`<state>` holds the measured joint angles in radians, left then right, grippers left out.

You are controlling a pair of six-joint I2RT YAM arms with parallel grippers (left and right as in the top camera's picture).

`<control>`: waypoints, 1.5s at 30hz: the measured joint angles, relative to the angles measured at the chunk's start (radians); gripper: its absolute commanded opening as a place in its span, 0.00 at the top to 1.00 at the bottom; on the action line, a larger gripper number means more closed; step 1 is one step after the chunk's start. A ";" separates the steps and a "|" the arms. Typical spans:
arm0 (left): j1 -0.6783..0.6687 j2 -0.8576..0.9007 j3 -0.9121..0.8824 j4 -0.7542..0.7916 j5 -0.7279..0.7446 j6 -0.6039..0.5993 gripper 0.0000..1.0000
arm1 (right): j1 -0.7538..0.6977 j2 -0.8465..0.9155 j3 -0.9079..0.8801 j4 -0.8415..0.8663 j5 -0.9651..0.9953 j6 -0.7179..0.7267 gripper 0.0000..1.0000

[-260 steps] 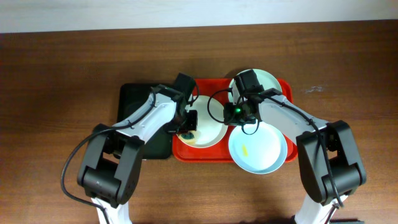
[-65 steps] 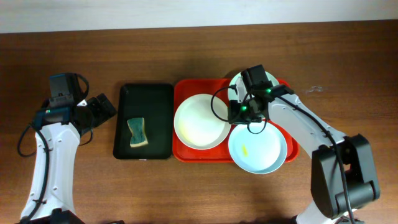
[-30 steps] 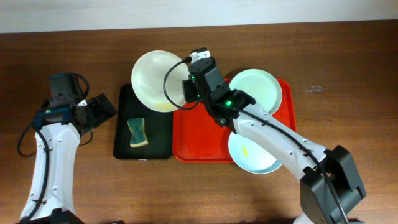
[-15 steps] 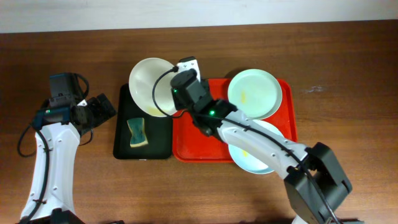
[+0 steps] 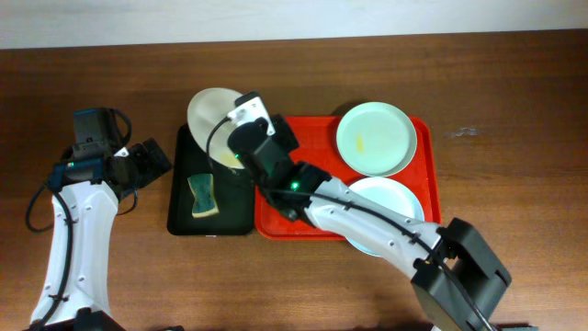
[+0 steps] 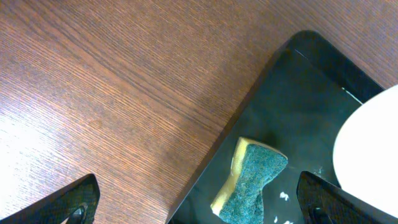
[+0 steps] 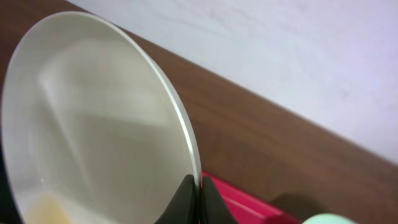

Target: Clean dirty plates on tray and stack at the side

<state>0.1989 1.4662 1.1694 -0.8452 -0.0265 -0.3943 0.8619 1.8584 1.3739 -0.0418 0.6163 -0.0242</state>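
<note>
Over black tray, right tool pinches tilted white plate at its rim.

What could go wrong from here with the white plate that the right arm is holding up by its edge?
1. The right claw pinches the white plate only at its thin rim, and the plate hangs tilted, so it may slip loose.
2. It hangs partly over the black tray near the sponge. Set down, it might land on the sponge or the tray's rim and tip.
</note>
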 measured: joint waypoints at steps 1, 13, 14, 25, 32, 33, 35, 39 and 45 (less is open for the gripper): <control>0.000 0.000 0.000 0.000 0.000 0.000 0.01 | 0.011 0.000 0.000 0.014 0.014 -0.031 0.96; 0.000 0.000 0.000 0.000 0.000 0.000 0.01 | 0.095 0.001 0.000 0.146 0.182 -0.397 0.96; 0.000 0.000 0.000 0.000 0.000 0.000 0.01 | 0.102 0.001 0.000 0.157 0.189 -0.425 0.96; 0.000 0.000 0.000 0.000 0.000 0.000 0.01 | 0.190 0.002 0.000 0.290 0.270 -0.745 0.96; 0.000 0.000 0.000 0.000 0.000 0.000 0.01 | 0.200 0.002 0.000 0.298 0.289 -0.822 0.96; 0.000 0.000 0.000 0.000 0.000 0.000 0.01 | 0.200 0.002 0.000 0.298 0.290 -0.825 0.96; 0.000 0.000 0.000 0.000 0.000 0.000 0.01 | 0.200 0.002 0.000 0.298 0.290 -0.829 0.96; 0.000 0.000 0.000 0.000 0.000 0.000 0.01 | 0.200 0.002 0.000 0.298 0.293 -0.837 0.96; 0.000 0.000 0.000 0.000 0.000 0.000 0.01 | 0.200 0.003 0.000 0.298 0.293 -0.840 0.96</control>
<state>0.1989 1.4662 1.1694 -0.8452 -0.0265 -0.3943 1.0622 1.8610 1.3739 0.2558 0.9092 -0.8646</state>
